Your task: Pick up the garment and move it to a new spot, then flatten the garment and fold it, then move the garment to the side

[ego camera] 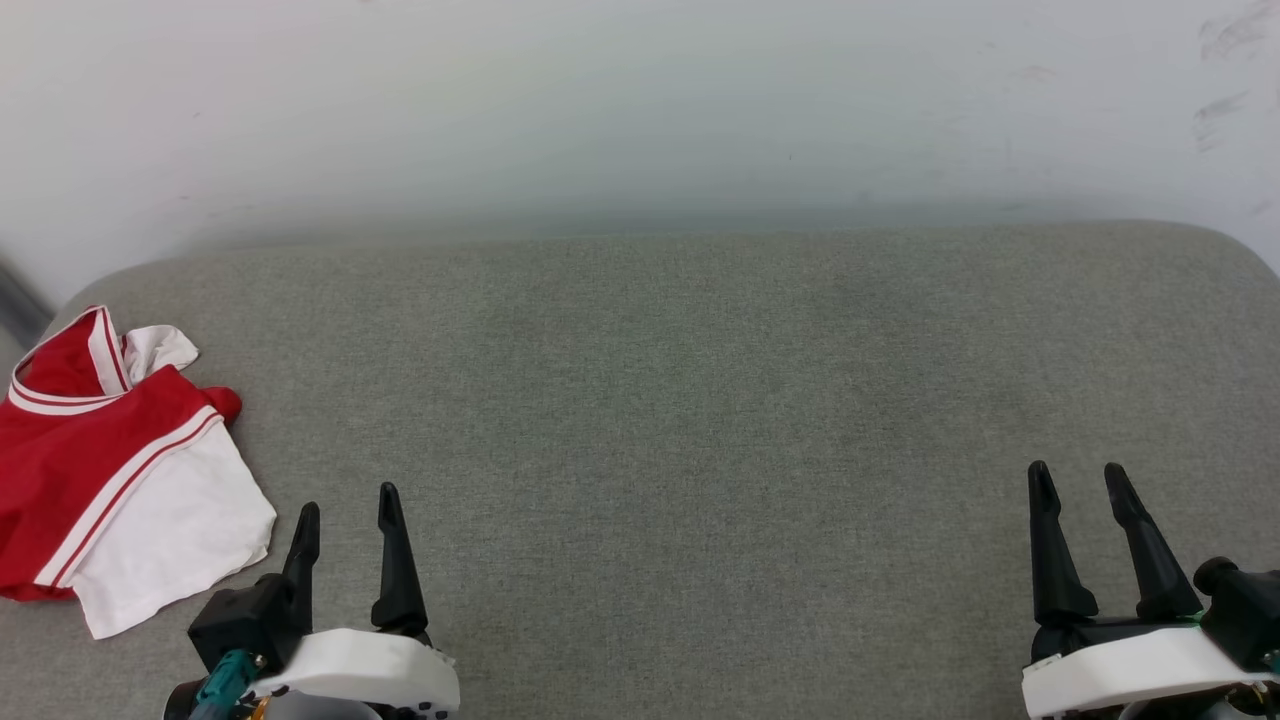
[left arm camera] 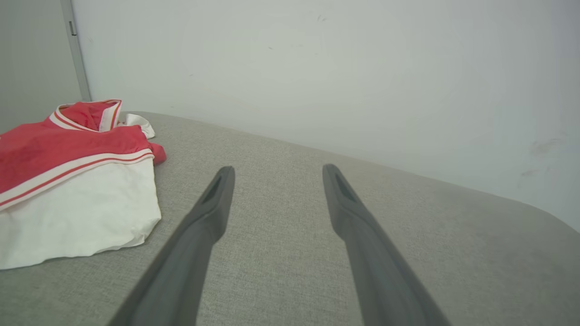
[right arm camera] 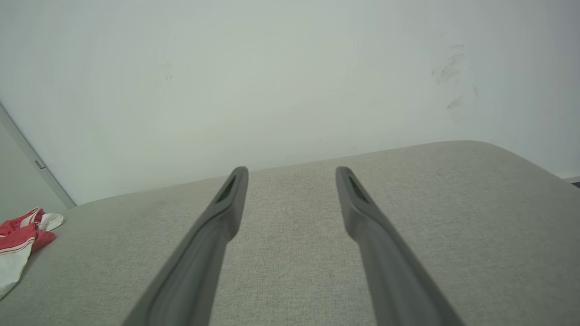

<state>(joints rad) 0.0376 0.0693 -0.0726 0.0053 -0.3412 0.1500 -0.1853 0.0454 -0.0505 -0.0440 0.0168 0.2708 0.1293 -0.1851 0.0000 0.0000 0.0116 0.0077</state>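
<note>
The shirt (ego camera: 110, 470) lies bunched at the left edge of the counter (ego camera: 700, 350), close to its far left corner. It is red with a white sleeve spread flat toward the near side and a red-and-white striped band running between the two colours. The striped collar stands up at the end nearest the wall (ego camera: 640, 100), and a bit of white cloth pokes out beside it. From the head view, part of the shirt runs past the left side of the picture, so I cannot tell how far it reaches over the counter's edge.

The left end effector (ego camera: 348, 500) hangs over the near edge of the counter, just beside the white sleeve but not touching it. Its two dark fingers are spread wide with nothing between them. In its own wrist view the left end effector (left arm camera: 277, 169) points over bare grey fabric, with the shirt (left arm camera: 68, 181) off to one side.

The right end effector (ego camera: 1078, 470) sits over the near right part of the counter, well apart from the shirt, fingers also wide and holding nothing. Its wrist view shows the right end effector (right arm camera: 291, 170) aimed toward the far edge and the scuffed pale wall, with the shirt (right arm camera: 18, 246) small at the far left edge.
</note>
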